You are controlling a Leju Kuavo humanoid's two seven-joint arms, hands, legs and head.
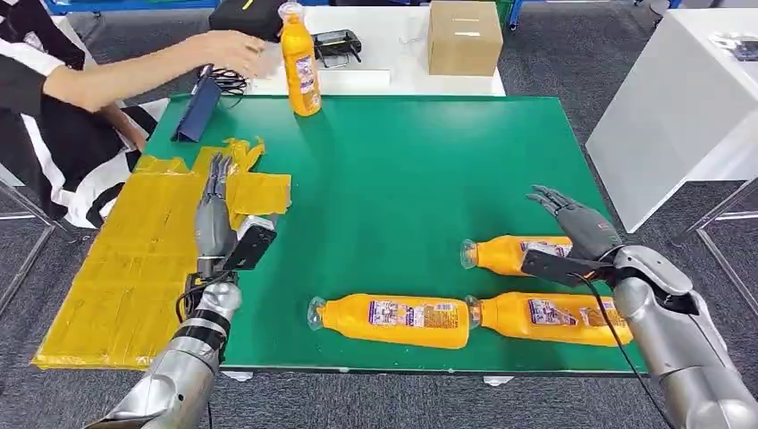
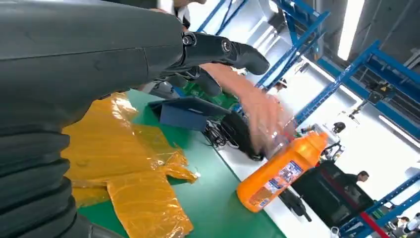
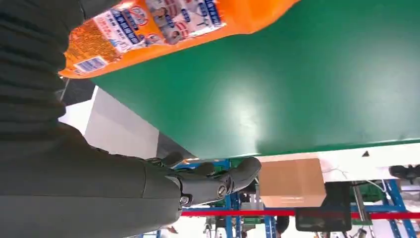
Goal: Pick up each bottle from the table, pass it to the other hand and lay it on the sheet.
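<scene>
Three orange bottles lie on their sides on the green worktop (image 1: 402,179), caps pointing toward the robot's left. One bottle (image 1: 514,253) rests just under and beside the right robot hand (image 1: 572,219); a second (image 1: 545,319) lies nearer the robot below that hand's wrist, and a third (image 1: 393,320) lies cap-end out toward the left arm, touching or nearly touching the second. The right robot hand hovers above the first bottle with fingers spread, holding nothing. The left robot hand (image 1: 214,192) stands with fingers straight and apart over the edge of the yellow sheet (image 1: 134,259), also empty.

The step in hand looks like the pickup of the bottle closest under the right hand. A sound grasp would wrap the fingers around the body near its middle, clear of the tapering neck, lifting straight up so the neighbouring bottle is not nudged. The smooth plastic may roll, so the hand should close from above across the width.

Beyond the left hand, a person's hand (image 1: 228,49) reaches by a fourth bottle (image 1: 301,63) standing upright at the far edge. A cardboard box (image 1: 463,37) sits on the white table behind.

Each bottle carries a white-and-blue label with small figures; its writing is too small to read.
</scene>
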